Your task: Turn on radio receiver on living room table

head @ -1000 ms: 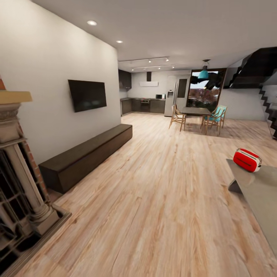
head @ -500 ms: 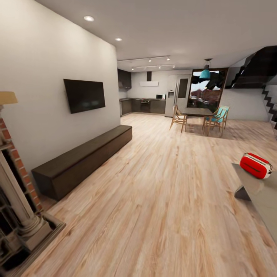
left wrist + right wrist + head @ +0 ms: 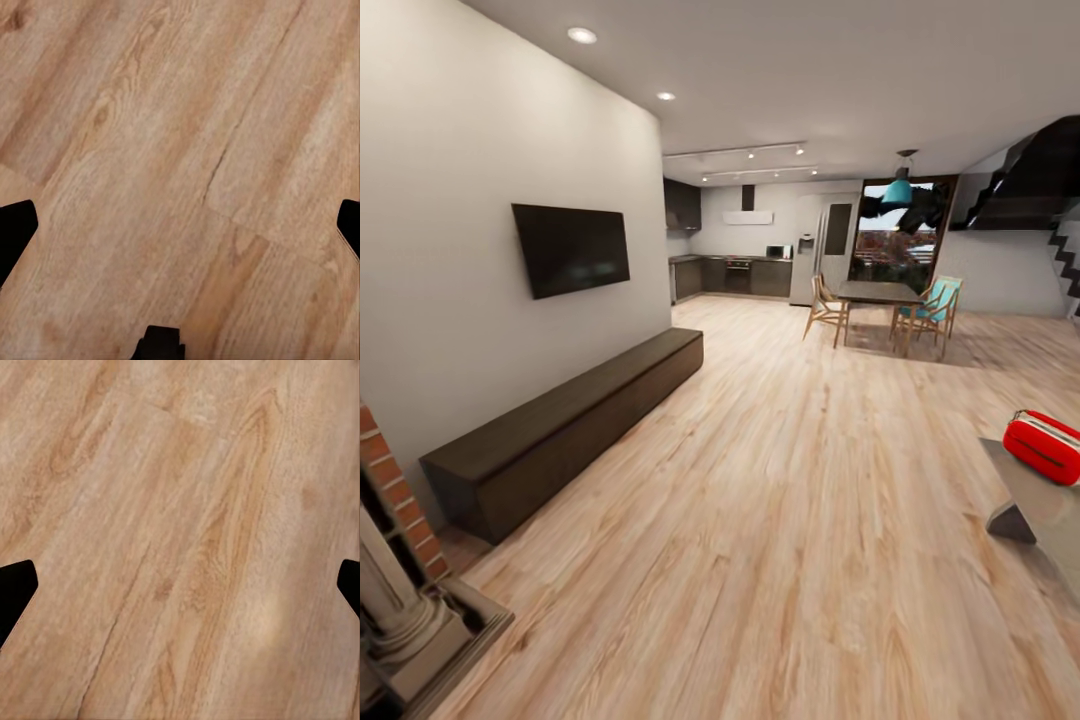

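two grippers, left gripper point(image 3: 180, 225) and right gripper point(image 3: 180, 585), hang spread wide over grainy pale wood floor point(image 3: 780, 560). glossy rounded red radio receiver point(image 3: 1043, 446) sits at 3 o'clock on the table point(image 3: 1050, 510), smooth grey glass.

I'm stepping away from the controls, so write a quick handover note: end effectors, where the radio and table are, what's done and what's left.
Left end effector: open, holding nothing, above bare wood floor.
Right end effector: open, holding nothing, above the same floor.
Radio receiver: red, resting near the corner of the grey table at the right edge of the head view, partly cut off.
Done: nothing on the radio itself; neither arm is near it.
Left: turn the base towards the table, drive closer, reach the radio and switch it on.
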Available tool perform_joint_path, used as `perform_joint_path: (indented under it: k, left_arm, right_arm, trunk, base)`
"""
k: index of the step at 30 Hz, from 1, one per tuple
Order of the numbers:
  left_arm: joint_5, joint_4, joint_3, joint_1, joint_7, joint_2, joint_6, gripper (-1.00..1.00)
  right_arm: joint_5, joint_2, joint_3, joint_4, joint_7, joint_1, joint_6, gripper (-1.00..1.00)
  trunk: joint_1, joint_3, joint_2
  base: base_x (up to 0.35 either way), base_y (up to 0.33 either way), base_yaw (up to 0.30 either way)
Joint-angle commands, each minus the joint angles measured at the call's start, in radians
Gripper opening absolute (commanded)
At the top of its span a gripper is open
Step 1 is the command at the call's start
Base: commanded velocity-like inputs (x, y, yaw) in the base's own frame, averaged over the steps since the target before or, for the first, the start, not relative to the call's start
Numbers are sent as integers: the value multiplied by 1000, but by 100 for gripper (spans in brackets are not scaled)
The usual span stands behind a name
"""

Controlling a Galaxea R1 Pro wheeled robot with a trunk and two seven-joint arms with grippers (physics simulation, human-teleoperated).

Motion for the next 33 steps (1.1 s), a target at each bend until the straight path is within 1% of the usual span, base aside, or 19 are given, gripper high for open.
perform_joint_path:
  k: [1, 8, 11, 27, 33]
  left_arm:
    - [0, 0, 0, 0, 0, 0, 0, 100]
    - [-1, 0, 0, 0, 0, 0, 0, 100]
    - [-1, 1, 0, 0, -1, 0, 0, 100]
    - [-1, 1, 0, 0, -1, 0, 0, 100]
    - [0, 1, 0, 0, -1, 6, 0, 100]
  right_arm:
    - [0, 0, 0, 0, 0, 0, 0, 100]
    - [0, 0, 0, 0, 0, 0, 0, 100]
    - [0, 0, 0, 0, 0, 0, -1, 100]
    - [-2, 0, 0, 0, 0, 0, -2, 100]
    - [-2, 0, 0, 0, 0, 0, -2, 100]
  trunk:
    - [0, 0, 0]
    - [0, 0, 0]
    - [0, 0, 0]
    - [0, 0, 0]
    - [0, 0, 0]
  base:
    - [329, 0, 0]
    - [329, 0, -3]
    - [329, 0, -121]
    - [329, 0, -260]
    - [329, 0, -275]
